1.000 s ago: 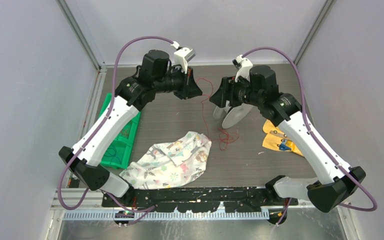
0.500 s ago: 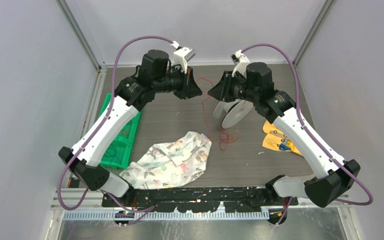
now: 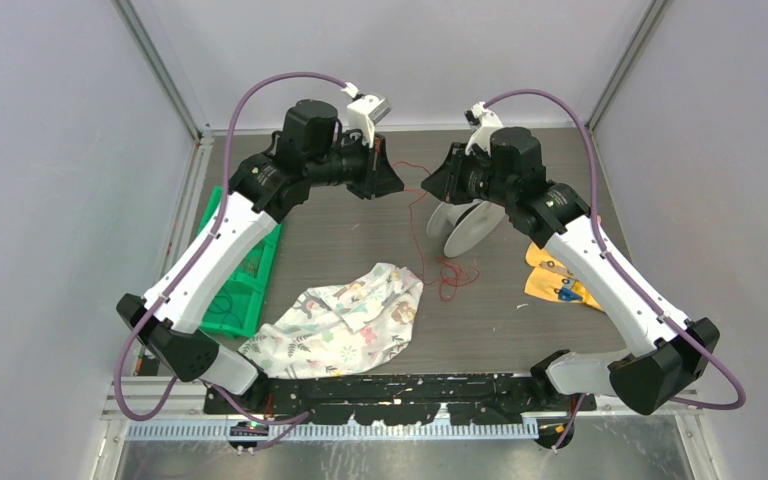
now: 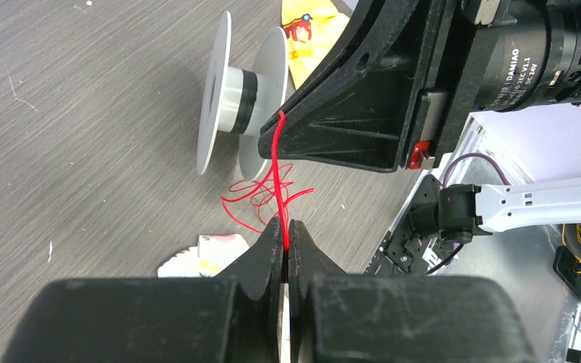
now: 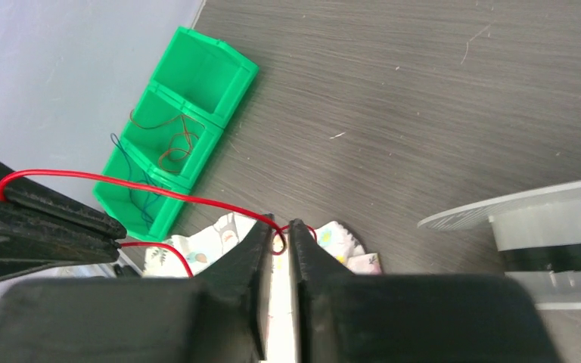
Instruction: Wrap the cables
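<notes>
My left gripper (image 4: 284,227) is pinched tight on the thin red wire (image 4: 274,155). The wire looks light and floppy and would tangle fast, so I think it is best held near the tips and kept tight. It runs through the air, above the far middle of the grey table (image 4: 83,151), to my right gripper (image 5: 276,227), where it sits loosely between the fingertips. The loose rest lies curled beside the white plastic reel (image 4: 234,94).

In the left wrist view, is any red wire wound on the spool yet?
No: the spool shows a bare grey and black hub, while the red wire lies loose on the table beside it.
</notes>
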